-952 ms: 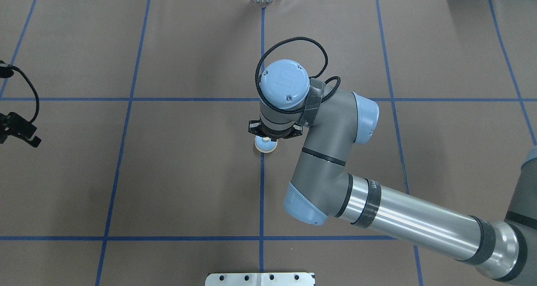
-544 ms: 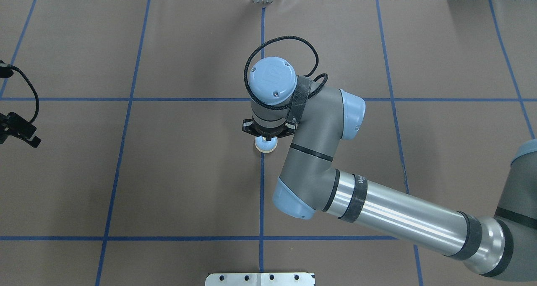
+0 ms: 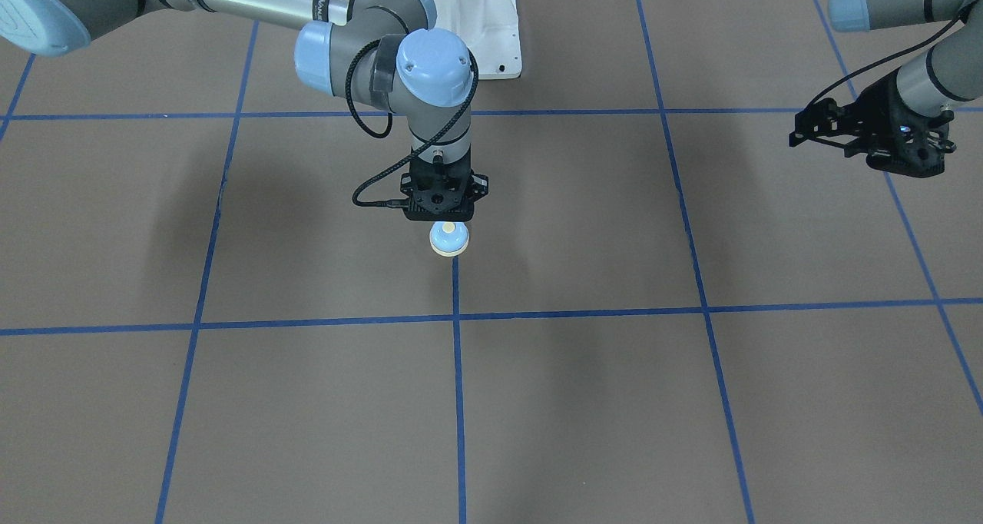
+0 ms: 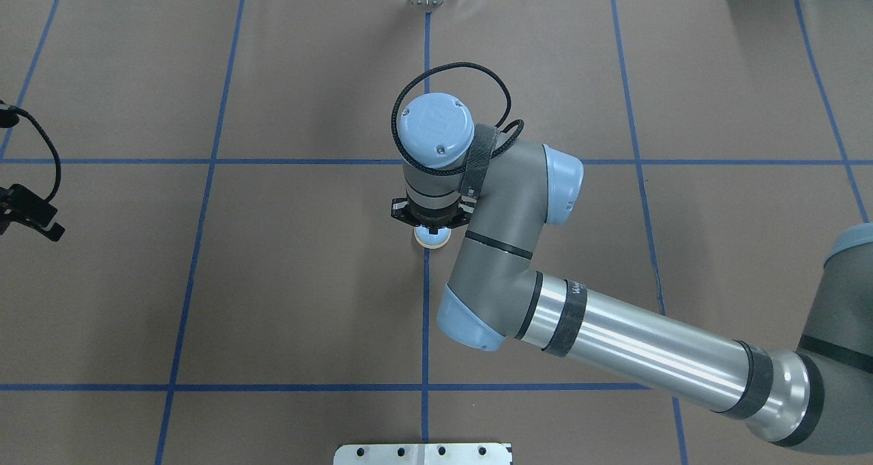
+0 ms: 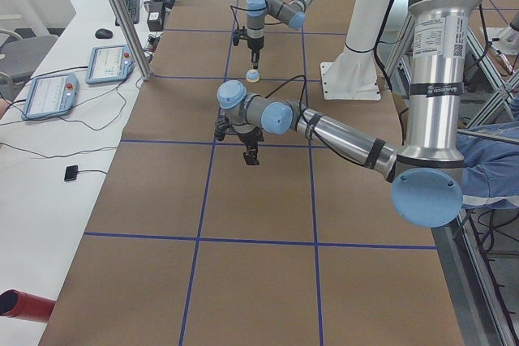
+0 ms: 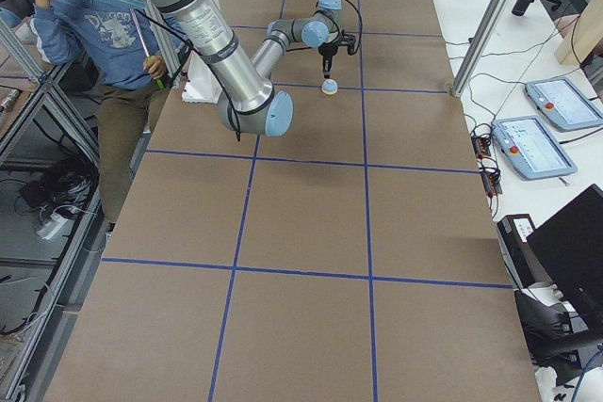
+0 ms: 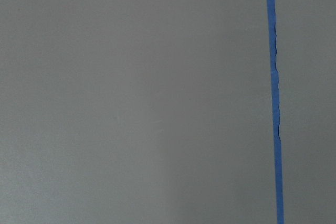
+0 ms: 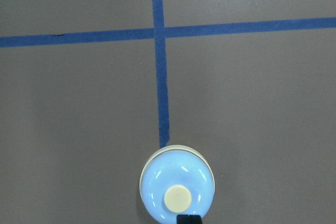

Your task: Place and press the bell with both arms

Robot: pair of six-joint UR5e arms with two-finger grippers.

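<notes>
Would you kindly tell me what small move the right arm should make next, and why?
Probably lower the right pincer straight down onto the cream button of the small light-blue dome bell. The bell stands upright on the brown table, and the right wrist view shows the pincer's black tip beside the button, so it seems almost aligned.

A robotics lab: teach pendants (image 6: pixel 533 146), aluminium framing (image 6: pixel 486 24), a tape-gridded table (image 4: pixel 307 301).
</notes>
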